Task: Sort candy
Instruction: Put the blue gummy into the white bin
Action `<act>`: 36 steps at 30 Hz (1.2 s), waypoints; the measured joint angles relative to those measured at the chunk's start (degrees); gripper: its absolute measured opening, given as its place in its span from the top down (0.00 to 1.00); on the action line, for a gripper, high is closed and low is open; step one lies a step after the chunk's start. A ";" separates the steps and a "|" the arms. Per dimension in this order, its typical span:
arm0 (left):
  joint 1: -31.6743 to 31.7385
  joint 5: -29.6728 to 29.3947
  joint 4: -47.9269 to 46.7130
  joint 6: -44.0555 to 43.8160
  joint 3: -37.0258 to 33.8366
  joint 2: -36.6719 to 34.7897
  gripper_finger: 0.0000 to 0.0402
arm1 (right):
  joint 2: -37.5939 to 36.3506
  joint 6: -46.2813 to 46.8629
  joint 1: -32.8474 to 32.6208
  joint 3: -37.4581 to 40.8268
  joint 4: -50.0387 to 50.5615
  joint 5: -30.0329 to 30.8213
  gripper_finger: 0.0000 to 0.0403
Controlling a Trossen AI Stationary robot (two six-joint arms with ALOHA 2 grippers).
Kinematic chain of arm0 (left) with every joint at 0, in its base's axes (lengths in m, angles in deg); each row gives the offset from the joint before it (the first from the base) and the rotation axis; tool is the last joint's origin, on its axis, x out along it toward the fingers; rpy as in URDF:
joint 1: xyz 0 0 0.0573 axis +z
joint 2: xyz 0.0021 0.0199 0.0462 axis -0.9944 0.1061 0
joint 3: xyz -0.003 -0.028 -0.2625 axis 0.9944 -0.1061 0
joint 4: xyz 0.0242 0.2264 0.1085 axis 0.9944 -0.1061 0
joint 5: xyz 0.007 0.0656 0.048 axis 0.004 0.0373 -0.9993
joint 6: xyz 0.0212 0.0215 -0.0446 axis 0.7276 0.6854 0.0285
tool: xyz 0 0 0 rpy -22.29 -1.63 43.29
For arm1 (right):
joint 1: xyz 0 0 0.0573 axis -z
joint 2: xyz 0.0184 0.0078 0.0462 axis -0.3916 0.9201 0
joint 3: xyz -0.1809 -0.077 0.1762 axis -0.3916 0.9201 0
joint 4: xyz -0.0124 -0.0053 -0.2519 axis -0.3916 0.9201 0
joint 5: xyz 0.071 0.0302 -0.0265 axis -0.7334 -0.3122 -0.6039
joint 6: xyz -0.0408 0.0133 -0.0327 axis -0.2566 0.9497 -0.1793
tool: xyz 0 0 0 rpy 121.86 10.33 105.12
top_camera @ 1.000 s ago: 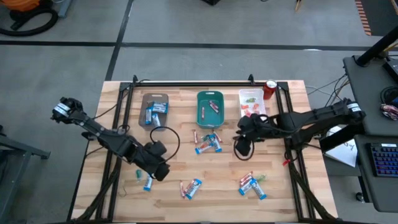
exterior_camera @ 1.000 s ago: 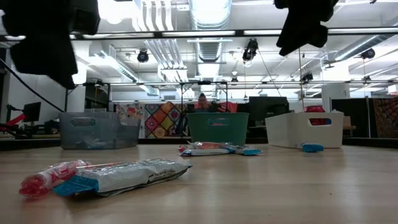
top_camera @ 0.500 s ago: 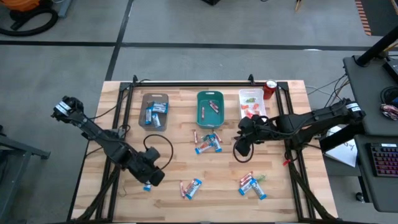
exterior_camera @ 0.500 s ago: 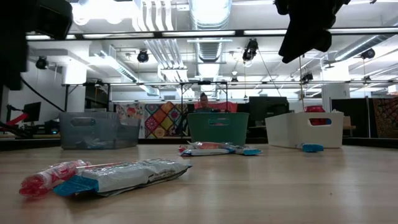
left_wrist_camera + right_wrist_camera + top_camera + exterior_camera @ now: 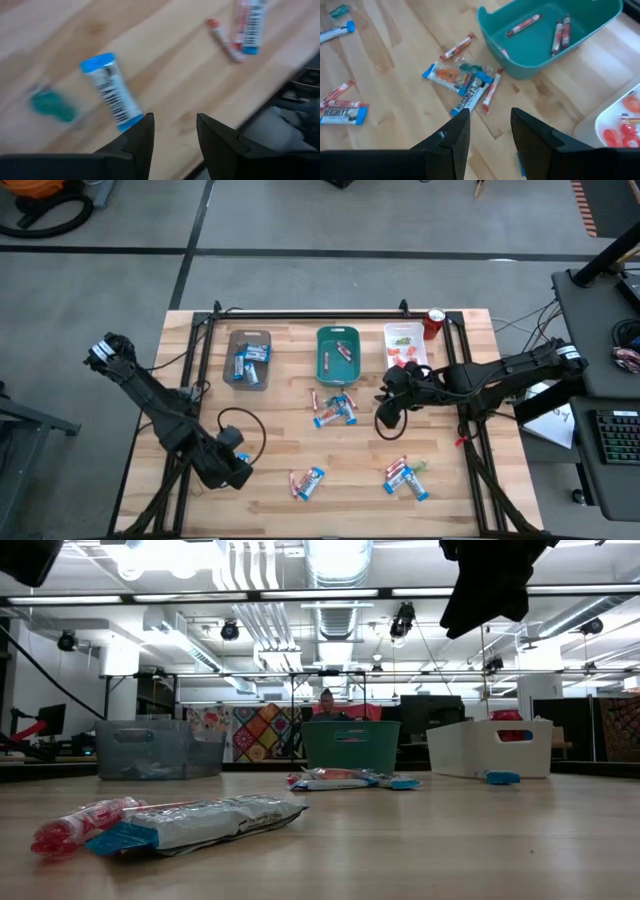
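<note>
wooden slats form the worktop [image 5: 270,430], where wrapped candy is scattered in small clusters so each sort can be carried to its own tray. blue-and-white bars are already gathered in the grey tray [image 5: 249,358], slim red sticks in the teal tray [image 5: 338,353], and small red pieces in the white tray [image 5: 404,345]. the left gripper [image 5: 172,131] is held low over a blue-and-white bar wrapper [image 5: 111,91] near the worktop's front left, fingers parted and empty. the right gripper [image 5: 487,125] hangs, fingers apart, above the central candy pile [image 5: 462,81]. compared with a second ago, the left arm is seen farther toward the front-left corner; the right is unchanged.
</note>
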 joint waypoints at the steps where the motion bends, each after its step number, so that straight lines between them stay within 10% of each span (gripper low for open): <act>1: -0.35 0.12 -1.28 -1.03 0.00 0.01 0.68 | 0.00 -0.01 0.00 0.11 -0.14 0.42 0.67; 14: -0.86 2.04 -6.50 -13.64 -6.17 2.13 0.70 | 0.00 -0.08 0.00 0.66 -1.12 1.94 0.67; 36: -0.81 6.85 -7.54 -10.37 -6.14 19.91 0.73 | 0.00 1.15 0.00 0.74 -4.03 1.85 0.67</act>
